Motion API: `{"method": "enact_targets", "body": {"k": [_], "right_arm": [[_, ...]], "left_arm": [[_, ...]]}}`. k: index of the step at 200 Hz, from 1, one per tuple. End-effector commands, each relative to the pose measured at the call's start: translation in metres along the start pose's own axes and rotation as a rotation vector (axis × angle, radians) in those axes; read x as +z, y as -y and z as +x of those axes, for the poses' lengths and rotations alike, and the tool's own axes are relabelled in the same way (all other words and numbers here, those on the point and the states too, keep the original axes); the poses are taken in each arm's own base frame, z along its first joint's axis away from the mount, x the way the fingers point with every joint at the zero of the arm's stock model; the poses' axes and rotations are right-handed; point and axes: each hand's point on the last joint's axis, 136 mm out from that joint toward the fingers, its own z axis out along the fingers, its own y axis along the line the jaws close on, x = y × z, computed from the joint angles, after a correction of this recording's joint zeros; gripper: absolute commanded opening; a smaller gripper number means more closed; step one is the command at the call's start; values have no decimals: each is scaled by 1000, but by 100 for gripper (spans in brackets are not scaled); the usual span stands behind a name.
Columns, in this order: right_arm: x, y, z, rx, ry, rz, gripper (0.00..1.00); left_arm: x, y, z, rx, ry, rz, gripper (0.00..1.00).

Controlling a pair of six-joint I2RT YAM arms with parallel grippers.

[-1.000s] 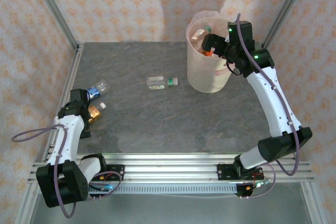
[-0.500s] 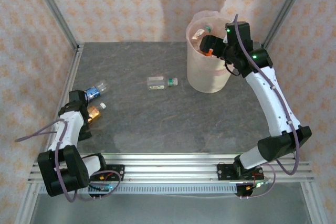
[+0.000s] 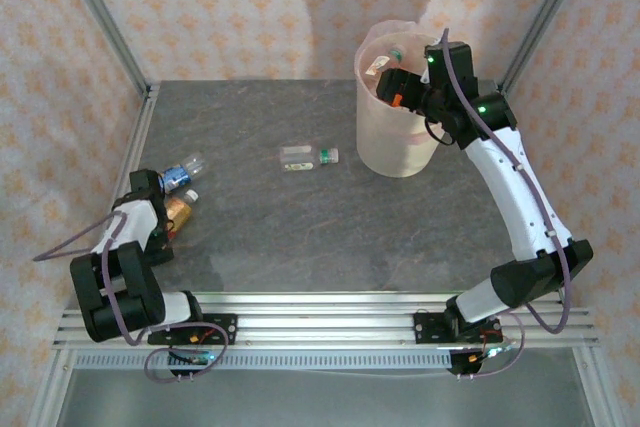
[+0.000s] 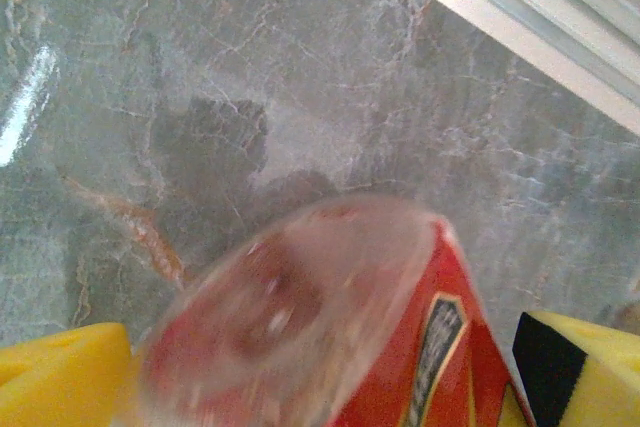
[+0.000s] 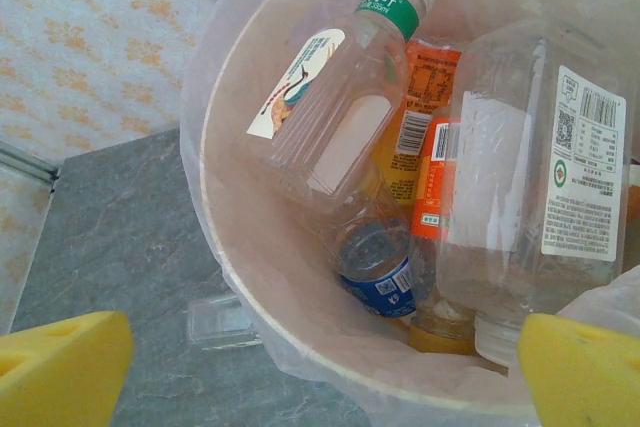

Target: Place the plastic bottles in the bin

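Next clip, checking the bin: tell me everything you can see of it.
The bin is a tall round cream-white bucket, plastic by its look, lined with a thin pinkish bag that folds over the rim. It stands upright on the far right part of the grey table. Inside lie a clear green-capped bottle leaning on the wall, a blue-labelled bottle, an orange-labelled bottle and a large clear bottle.

bin (image 3: 392, 152): 1 | plastic bottles on table (image 3: 260, 237): 3 – blue-label bottle (image 3: 180, 173), red-label bottle (image 3: 178, 209), clear green-cap bottle (image 3: 306, 157) | plastic bottles in bin: 4 told apart – green-band bottle (image 5: 335, 107), orange-label bottle (image 5: 440, 177), small blue-label bottle (image 5: 378, 272), large white-label bottle (image 5: 540, 167); pile overlaps, exact total unclear | arms: 2 – left arm (image 3: 112, 292), right arm (image 3: 520, 192)
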Motion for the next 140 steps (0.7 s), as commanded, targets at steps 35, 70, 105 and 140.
{"method": "enact_targets", "body": {"k": [35,70,105,140], "right_arm": [[-3,-3,1,-11,6,5,99],[-4,-4,2,-6,9,-1,99],[-4,-5,1,1,17,-4,99],[-3,-7,1,14,19,-17,99]], "left_arm": [[14,-6,10,33,-40,-41,100],[18,-9,14,56,-55,-54,96],[20,-8,19,94,-83,-62,80],[19,-10,27,133,-127,-67,69]]}}
